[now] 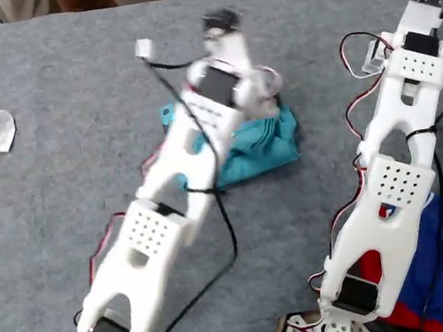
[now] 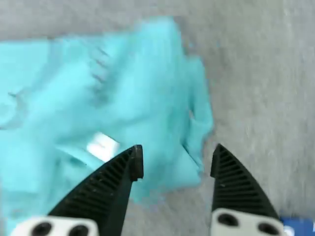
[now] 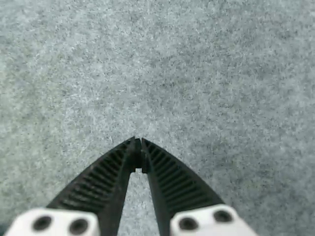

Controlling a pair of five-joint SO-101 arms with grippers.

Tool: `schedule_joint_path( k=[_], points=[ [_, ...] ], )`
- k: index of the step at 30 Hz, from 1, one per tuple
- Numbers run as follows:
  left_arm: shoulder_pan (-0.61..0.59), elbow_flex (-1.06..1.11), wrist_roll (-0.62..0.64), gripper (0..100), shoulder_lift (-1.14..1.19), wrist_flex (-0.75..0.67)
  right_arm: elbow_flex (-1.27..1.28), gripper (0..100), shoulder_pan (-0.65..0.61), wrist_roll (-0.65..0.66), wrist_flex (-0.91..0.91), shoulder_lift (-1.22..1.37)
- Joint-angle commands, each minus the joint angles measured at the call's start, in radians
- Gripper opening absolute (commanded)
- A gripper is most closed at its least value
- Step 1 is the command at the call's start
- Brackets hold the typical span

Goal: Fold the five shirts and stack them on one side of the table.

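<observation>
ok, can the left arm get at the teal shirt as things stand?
Probably yes: the left hand is open right above the teal shirt, with nothing between them.

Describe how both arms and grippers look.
The left arm and right arm are white plastic with perforated panels, black motors and black, red and white cables. Red and blue cloth shows through the right arm's openings. The left gripper and right gripper have black ridged tapering fingers.
</observation>
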Motion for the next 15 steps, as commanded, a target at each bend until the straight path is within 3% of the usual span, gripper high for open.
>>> schedule_joint_path(
  k=[1, 4, 15],
  points=[
    [-0.107, -0.031, 0.011, 15, -0.008, 0.011, -0.022, 0.5, 0.008, -0.002, -0.020, -0.007],
    [-0.135, 0.037, 0.012, 2, 0.012, 0.011, -0.022, 0.5, 0.005, -0.002, -0.020, -0.007],
    [0.002, 0.101, 0.015, 2, 0.065, 0.026, -0.022, 0.5, -0.007, 0.000, -0.020, -0.007]
  ],
)
